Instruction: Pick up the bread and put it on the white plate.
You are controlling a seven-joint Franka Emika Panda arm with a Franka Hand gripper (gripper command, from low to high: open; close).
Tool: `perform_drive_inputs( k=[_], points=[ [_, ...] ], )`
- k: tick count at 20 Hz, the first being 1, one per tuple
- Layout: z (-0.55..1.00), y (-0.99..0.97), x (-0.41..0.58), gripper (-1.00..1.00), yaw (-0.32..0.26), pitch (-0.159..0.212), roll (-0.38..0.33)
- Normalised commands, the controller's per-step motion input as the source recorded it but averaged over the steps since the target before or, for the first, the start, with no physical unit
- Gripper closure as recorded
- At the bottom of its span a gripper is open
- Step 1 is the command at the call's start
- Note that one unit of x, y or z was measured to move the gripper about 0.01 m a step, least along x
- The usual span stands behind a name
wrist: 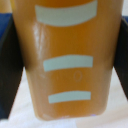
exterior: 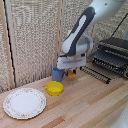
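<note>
The bread (exterior: pixel 72 75) is a small orange-brown oblong piece at the back of the wooden table, right under my gripper (exterior: pixel 71 72). In the wrist view the bread (wrist: pixel 67 60) fills the picture, glossy orange with pale stripes, and dark fingers (wrist: pixel 10 65) press against both of its long sides. The gripper (wrist: pixel 66 75) is shut on it. I cannot tell whether the bread still touches the table. The white dish (exterior: pixel 24 103), large and flat with a floral rim, lies at the front on the exterior view's left, far from the gripper.
A round yellow bowl (exterior: pixel 55 88) stands between the dish and the gripper. A blue cup (exterior: pixel 57 74) stands just beside the gripper. A black wire rack (exterior: pixel 112 54) fills the back on the exterior view's right. A woven screen stands behind.
</note>
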Motion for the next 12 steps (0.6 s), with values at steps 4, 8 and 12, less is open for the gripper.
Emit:
perform_drive_inputs(
  k=[4, 8, 12],
  points=[
    [0.83, 0.63, 0.265, 1.00, 0.002, 0.005, 0.000],
    [0.55, 0.81, 0.399, 1.00, 0.006, 0.024, -0.010],
    [0.39, 0.85, 0.409, 1.00, 0.000, 0.000, -0.024]
  ],
)
